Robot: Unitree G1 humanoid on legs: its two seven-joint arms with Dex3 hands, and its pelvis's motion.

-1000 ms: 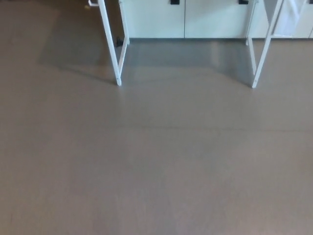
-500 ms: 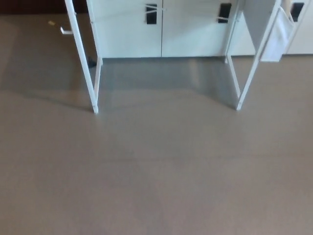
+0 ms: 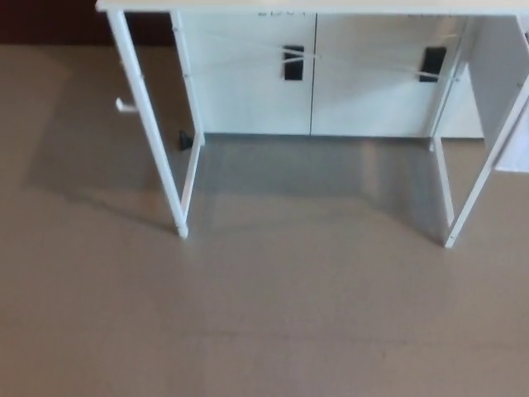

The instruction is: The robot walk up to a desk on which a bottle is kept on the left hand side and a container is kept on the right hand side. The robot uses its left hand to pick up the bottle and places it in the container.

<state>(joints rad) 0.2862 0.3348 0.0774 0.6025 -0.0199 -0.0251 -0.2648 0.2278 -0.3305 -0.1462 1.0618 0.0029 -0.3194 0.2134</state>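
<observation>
Still approaching: only desk (image 3: 157,132) legs and front edge are seen, upper frame. Bottle, container, both hands out of frame, so finger state and grip point cannot be judged.

White desk (image 3: 149,141) on thin legs, only its front edge visible, standing on grey-brown floor (image 3: 264,331)

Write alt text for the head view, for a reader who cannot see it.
A white desk on thin legs stands ahead on a bare grey-brown floor, only its front edge showing at the top. White cabinets with dark handles stand behind it. No bottle, container or robot hand is in view.
</observation>
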